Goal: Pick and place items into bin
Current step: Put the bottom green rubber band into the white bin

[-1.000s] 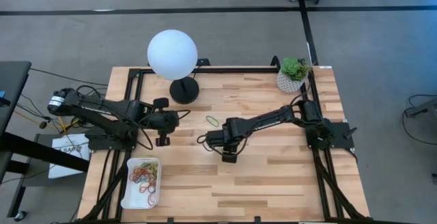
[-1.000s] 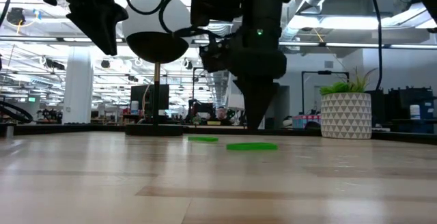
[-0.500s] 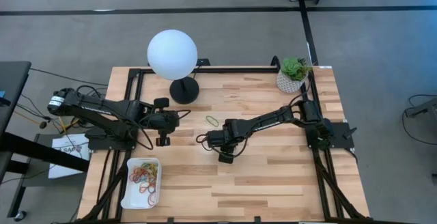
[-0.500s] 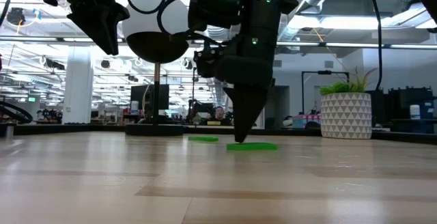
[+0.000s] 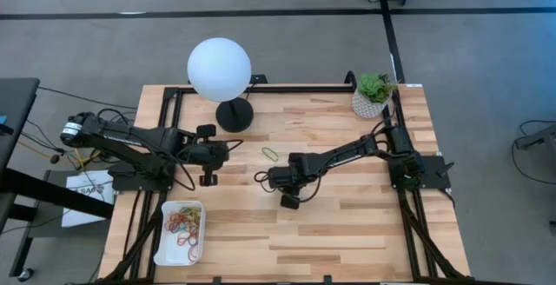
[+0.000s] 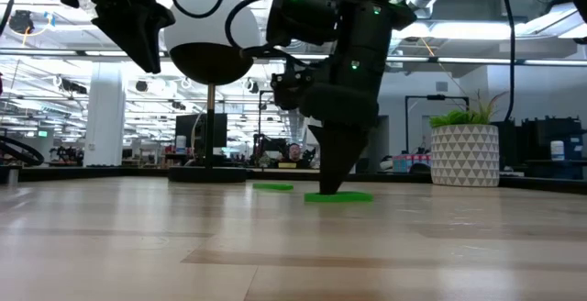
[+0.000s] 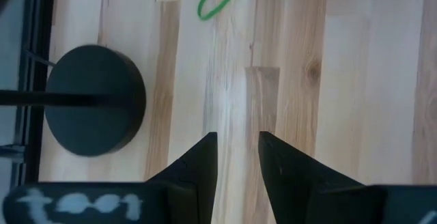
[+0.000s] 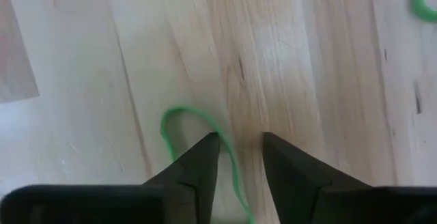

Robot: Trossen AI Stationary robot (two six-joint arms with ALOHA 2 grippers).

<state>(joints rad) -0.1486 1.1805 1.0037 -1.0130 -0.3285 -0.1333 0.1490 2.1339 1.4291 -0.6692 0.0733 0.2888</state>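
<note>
Two green rubber bands lying loose on the table (image 5: pixel 347 224): one (image 8: pixel 179 125) at centre under the right gripper (image 5: pixel 289 201), fingers parted astride it; second band (image 5: pixel 270 153) at 12 o'clock from it. White bin (image 5: pixel 164 252) at 7 o'clock holding a pile of bands (image 5: pixel 182 224). Left gripper (image 5: pixel 207 179) hovering with fingers apart, holding nothing, at 9 o'clock.

We see a white globe lamp (image 5: pixel 219 69) on its round black base (image 5: pixel 234 115), beyond the left jaws. A green plant (image 5: pixel 375 85) in a white patterned pot (image 6: pixel 464 154) sits well beyond the right jaws, on the wooden table (image 5: pixel 347 233).
</note>
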